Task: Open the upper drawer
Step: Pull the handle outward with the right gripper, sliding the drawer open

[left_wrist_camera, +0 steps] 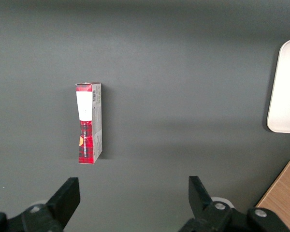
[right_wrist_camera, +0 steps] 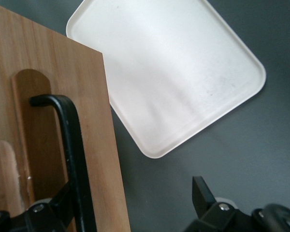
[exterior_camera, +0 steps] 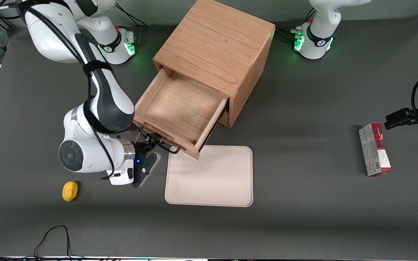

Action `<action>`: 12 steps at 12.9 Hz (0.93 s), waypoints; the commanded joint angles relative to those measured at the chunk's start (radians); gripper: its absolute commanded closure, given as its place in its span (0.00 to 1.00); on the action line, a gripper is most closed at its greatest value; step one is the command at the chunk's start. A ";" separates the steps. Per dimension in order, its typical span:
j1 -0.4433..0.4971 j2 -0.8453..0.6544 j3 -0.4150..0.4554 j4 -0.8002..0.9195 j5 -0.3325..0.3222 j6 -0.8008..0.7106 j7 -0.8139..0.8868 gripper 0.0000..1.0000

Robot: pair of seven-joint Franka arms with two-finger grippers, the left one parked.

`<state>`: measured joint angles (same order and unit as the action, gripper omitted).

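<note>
I see the upper drawer (exterior_camera: 180, 112) pulled well out of the oak cabinet (exterior_camera: 214, 50). From the front view its inside shows only bare wood floor; nothing lies in it. The drawer juts from the cabinet's front toward the front camera and toward the working arm's end of the table. Its pull axis runs along that diagonal, and its front panel lies across it. The panel's corner nearest the camera overhangs the edge of the cream tray (exterior_camera: 210, 177). The tray lies flat on the grey table (exterior_camera: 303, 203) and holds nothing that I can see.

The black handle (right_wrist_camera: 72, 159) is a long bar along the drawer front; in the right wrist view it stands off the wood, with one bent end going into a rounded recess. In the front view only a short piece of it shows (exterior_camera: 171, 149) under the front panel.

The gripper (exterior_camera: 150, 143) sits right at the drawer front, at handle height, just beside the tray. In the wrist view one finger (right_wrist_camera: 48, 212) lies against the bar at the wood, and the other finger (right_wrist_camera: 205, 198) stands well apart over bare table, so I read the fingers as spread and not clamped on the bar.

A yellow object (exterior_camera: 70, 190) lies near the arm, closer to the camera. A red and white box (exterior_camera: 374, 149) lies flat toward the parked arm's end.
</note>
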<state>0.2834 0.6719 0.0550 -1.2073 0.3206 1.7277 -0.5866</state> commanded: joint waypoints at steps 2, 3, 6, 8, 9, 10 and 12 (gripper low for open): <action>-0.016 0.041 0.002 0.089 0.000 -0.008 -0.012 0.00; -0.018 0.052 0.000 0.098 0.000 -0.008 -0.015 0.00; -0.016 0.074 0.000 0.127 -0.002 -0.003 -0.058 0.00; -0.018 0.083 0.000 0.141 -0.021 -0.002 -0.059 0.00; -0.018 0.086 0.000 0.149 -0.026 -0.002 -0.059 0.00; -0.021 0.089 0.000 0.153 -0.028 -0.002 -0.059 0.00; -0.029 0.094 0.000 0.166 -0.032 -0.002 -0.059 0.00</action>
<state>0.2643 0.7344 0.0525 -1.0985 0.3067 1.7282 -0.6227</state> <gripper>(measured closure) 0.000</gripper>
